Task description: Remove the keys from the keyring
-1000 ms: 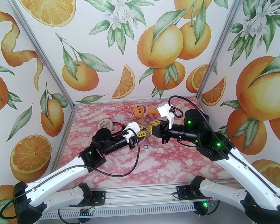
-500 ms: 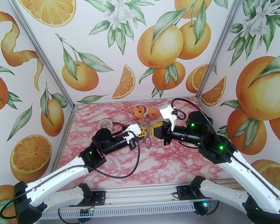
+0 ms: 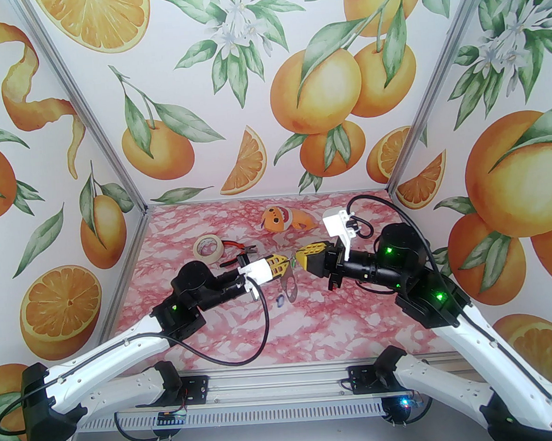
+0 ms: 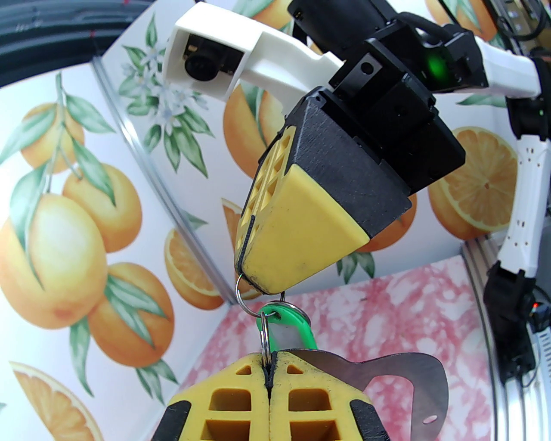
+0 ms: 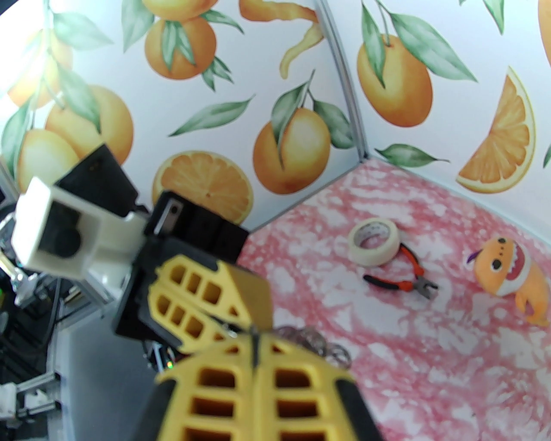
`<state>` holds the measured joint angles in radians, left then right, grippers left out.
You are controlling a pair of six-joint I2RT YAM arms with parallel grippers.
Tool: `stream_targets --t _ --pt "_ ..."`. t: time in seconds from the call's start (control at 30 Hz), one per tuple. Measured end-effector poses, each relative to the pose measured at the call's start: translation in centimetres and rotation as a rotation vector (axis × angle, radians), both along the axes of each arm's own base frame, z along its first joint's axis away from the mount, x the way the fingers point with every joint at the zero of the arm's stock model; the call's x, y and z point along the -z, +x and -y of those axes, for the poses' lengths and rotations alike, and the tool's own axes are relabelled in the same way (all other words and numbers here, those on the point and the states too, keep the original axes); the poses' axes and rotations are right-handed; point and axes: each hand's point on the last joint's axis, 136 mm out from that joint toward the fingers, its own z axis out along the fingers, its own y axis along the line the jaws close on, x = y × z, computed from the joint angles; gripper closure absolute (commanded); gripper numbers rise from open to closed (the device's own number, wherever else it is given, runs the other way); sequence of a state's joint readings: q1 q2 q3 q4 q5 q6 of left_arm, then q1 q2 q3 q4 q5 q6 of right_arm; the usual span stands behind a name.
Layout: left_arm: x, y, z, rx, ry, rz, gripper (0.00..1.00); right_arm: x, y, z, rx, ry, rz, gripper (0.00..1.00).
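Left gripper (image 4: 269, 361): clamped on the keyring (image 4: 409, 374), above the table (image 3: 321, 324).
Right gripper (image 4: 249, 275): pinched shut on a thin wire ring (image 4: 237, 295) (nearly tip to tip with the left).
Green key (image 4: 287, 329): between both tips, on that ring.
Blue key (image 3: 280, 302): hanging from the keyring.

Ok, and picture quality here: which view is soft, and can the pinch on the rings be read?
Left wrist: sharp; green key tag, the small ring in the right gripper and the keyring at the left gripper read clearly. Right wrist: own fingers blurred, tape roll and pliers crisper, washed out top left. Top external: sharp, evenly lit, pinch tiny.
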<state>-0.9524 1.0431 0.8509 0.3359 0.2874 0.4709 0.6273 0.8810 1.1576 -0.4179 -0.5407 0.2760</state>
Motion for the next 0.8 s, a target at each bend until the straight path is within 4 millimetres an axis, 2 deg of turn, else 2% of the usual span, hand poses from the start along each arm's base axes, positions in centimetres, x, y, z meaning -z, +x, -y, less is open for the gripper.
stream_targets --t 0.3,0.53,0.8 --pt "-0.7 -0.3 -0.1 -0.012 -0.003 0.136 1.0 0.1 -0.6 0.2 -0.016 0.025 0.032 1.0" --pt "-1.0 -0.8 0.1 -0.009 0.008 0.204 1.0 -0.2 -1.9 0.5 -0.042 0.038 0.152 1.0" --pt "-0.9 -0.7 0.3 -0.021 0.014 0.209 1.0 -0.4 -3.1 -0.4 -0.084 -0.008 0.304 1.0"
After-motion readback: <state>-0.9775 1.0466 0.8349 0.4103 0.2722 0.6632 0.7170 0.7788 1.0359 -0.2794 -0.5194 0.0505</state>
